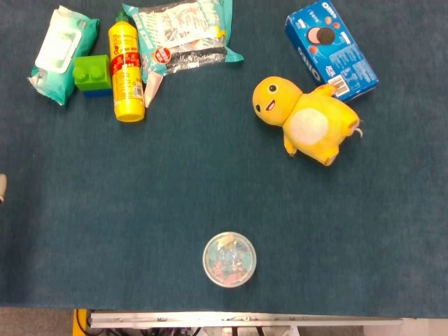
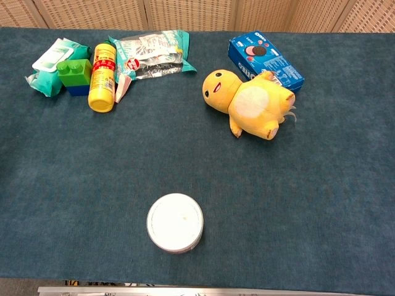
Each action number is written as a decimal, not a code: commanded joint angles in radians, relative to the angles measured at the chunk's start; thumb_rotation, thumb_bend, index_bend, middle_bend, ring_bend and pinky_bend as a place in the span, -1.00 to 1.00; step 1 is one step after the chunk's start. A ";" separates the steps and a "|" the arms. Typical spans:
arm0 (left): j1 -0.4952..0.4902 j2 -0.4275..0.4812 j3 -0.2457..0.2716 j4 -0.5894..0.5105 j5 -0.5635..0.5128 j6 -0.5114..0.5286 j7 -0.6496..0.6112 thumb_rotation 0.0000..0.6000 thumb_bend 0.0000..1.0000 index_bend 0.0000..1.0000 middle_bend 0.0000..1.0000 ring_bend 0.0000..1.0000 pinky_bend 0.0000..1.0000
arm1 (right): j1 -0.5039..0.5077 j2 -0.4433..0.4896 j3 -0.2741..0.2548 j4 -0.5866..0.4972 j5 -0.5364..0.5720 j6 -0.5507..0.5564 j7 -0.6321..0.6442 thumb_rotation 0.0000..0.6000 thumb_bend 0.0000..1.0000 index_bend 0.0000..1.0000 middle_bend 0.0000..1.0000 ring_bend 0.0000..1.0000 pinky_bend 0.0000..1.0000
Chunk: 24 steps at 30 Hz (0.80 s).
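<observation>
Only the tip of the left hand shows in the head view, and neither hand in the chest view. A yellow plush toy [image 1: 306, 120] [image 2: 248, 103] lies on its back at the right of the dark blue tabletop [image 1: 175, 182]. Just behind it, touching one of its arms, lies a blue Oreo box [image 1: 330, 50] [image 2: 265, 58]. A small round clear-lidded container [image 1: 229, 260] [image 2: 175, 222] sits near the front edge, with small coloured bits inside it.
At the back left lie a teal wet-wipes pack [image 1: 61, 52] [image 2: 48, 65], a green and blue toy brick [image 1: 92, 74] [image 2: 74, 76], a yellow bottle [image 1: 126, 70] [image 2: 102, 76] and a clear snack bag [image 1: 183, 33] [image 2: 153, 54]. A pale sliver [image 1: 2, 188] of the left hand shows at the left edge.
</observation>
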 commanded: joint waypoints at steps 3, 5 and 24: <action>-0.004 -0.003 0.000 0.001 -0.003 -0.008 0.001 1.00 -0.33 -0.59 -0.50 -0.59 -0.62 | 0.004 0.000 0.002 0.000 -0.002 -0.002 0.001 1.00 -0.67 -0.76 -0.58 -0.82 -0.79; -0.004 -0.003 0.000 0.000 -0.001 -0.006 0.000 1.00 -0.33 -0.59 -0.50 -0.59 -0.62 | 0.008 0.001 0.003 -0.001 -0.006 -0.005 0.004 1.00 -0.67 -0.77 -0.58 -0.82 -0.79; 0.024 0.017 0.010 -0.026 0.003 0.024 -0.017 1.00 -0.34 -0.59 -0.50 -0.59 -0.62 | 0.261 0.014 0.023 -0.071 -0.134 -0.282 -0.041 0.73 -1.00 -0.82 -0.75 -1.00 -1.00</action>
